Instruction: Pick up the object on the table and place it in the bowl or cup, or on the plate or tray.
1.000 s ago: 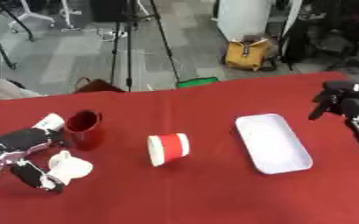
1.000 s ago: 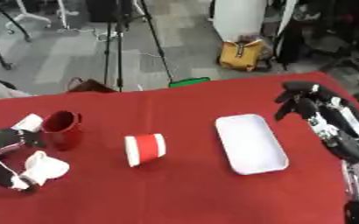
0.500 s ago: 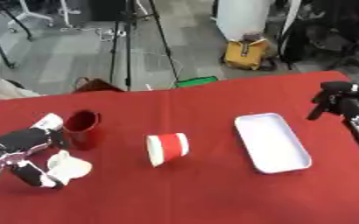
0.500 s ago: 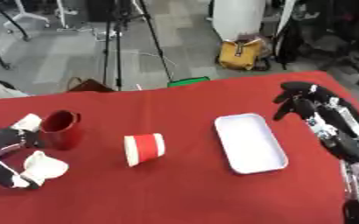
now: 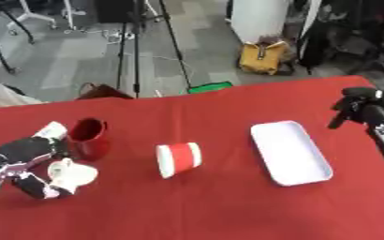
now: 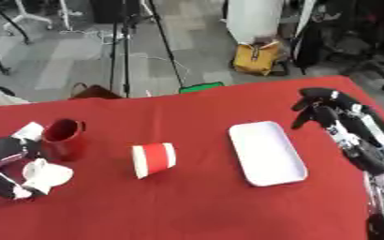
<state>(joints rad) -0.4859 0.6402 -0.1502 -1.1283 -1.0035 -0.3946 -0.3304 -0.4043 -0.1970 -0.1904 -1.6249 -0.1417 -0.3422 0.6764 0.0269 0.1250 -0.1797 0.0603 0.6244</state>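
Where the red tablecloth (image 5: 228, 215) meets the view's left edge, the left hand (image 5: 31, 161) is seen resting with fingers curled around a small white object. A dark red mug (image 5: 89, 138) stands upright just beside it. Near the middle, a red-and-white paper cup (image 5: 178, 159) lies on its side; no writing can be read on it. A white rectangular tray (image 5: 290, 152) lies to its right. The right hand (image 6: 322, 110) hangs above the table's right edge, fingers bent downward, grasping nothing.

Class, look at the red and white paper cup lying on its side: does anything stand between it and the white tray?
Nothing visible does. The paper cup lies on its side on the red table, with only bare cloth between it and the white tray. The dark red mug stands on the cup's other side.
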